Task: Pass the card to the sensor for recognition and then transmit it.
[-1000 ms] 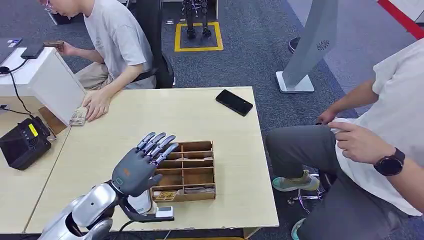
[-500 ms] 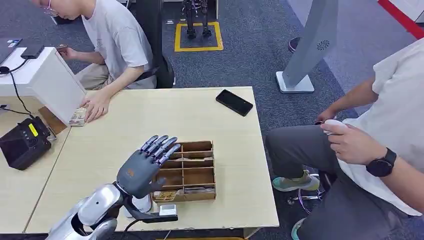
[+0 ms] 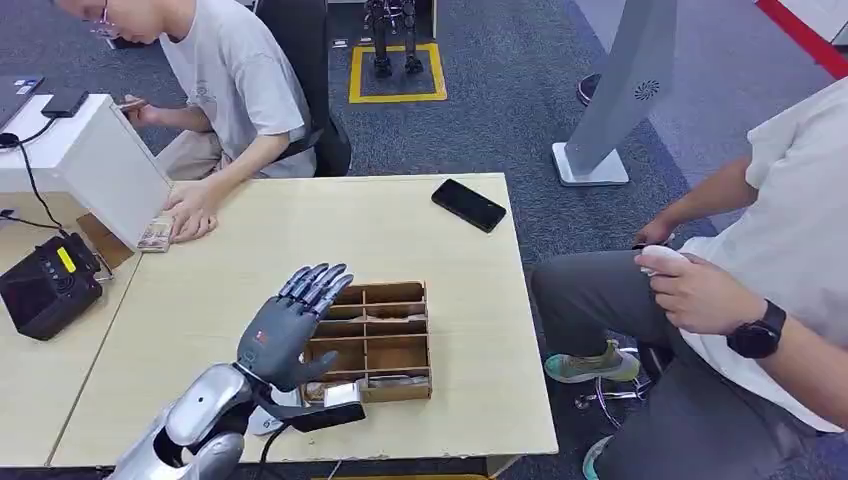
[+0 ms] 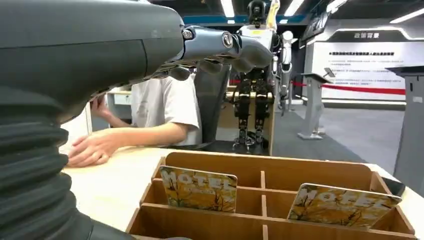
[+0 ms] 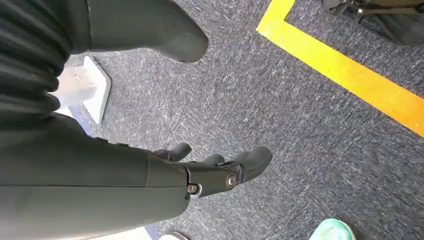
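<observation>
While the left hand (image 3: 285, 335) hovers wide-fingered and empty, the yellow printed hotel card (image 4: 198, 188) stands upright just beneath it in the compartmented wooden box (image 3: 410, 352).

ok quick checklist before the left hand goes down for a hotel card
1. Left hand free to grasp: ok, fingers spread, nothing held, hovering over the wooden divided tray.
2. Yellow hotel cards present: ok, two stand upright in the tray's compartments.
3. Which card sits under the fingers: cannot tell.
4. Black sensor unit with the yellow label reachable: ok, it sits on the left table, nothing on it.
5. People clear of the tray: ok, the nearest person's hand rests at the table's far corner.
6. Right hand: ok, hangs over the carpet, holding nothing.
</observation>
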Tool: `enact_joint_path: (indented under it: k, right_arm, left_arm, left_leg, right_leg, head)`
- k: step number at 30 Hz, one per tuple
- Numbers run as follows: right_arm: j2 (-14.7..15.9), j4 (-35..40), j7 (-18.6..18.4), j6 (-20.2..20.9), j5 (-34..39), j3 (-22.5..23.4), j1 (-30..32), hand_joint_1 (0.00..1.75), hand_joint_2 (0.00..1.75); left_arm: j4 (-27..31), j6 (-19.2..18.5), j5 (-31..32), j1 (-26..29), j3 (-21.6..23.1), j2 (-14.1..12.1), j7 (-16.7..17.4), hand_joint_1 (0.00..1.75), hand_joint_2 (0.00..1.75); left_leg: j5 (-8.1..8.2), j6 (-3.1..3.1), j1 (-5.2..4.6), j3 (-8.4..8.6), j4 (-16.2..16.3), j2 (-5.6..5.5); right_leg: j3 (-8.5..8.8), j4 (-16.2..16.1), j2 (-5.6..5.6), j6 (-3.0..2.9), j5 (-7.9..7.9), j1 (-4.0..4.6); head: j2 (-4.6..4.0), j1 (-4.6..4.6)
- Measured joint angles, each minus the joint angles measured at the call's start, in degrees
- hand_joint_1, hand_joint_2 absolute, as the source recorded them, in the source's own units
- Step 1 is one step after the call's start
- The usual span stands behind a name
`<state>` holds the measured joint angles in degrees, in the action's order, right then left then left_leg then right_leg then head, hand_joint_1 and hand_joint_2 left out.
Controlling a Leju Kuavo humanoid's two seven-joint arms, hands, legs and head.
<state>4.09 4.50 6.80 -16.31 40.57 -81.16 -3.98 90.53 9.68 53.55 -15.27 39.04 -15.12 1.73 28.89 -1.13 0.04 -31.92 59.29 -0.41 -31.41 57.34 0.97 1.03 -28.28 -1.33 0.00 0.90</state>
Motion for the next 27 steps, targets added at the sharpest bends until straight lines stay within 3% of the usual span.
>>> enact_joint_path:
  k: [27]
  right_arm:
    - [-0.07, -0.07, 0.15, 0.07, 0.15, -0.31, 0.01, 0.00, 1.75]
  left_arm:
    - [-1.25, 0.02, -0.39, 0.36, -0.90, 1.11, 0.15, 0.00, 1.75]
  left_leg:
    - [0.00, 0.00, 0.00, 0.00, 0.00, 0.00]
  right_leg:
    - [0.00, 0.00, 0.00, 0.00, 0.00, 0.00]
  head:
    - [0.00, 0.00]
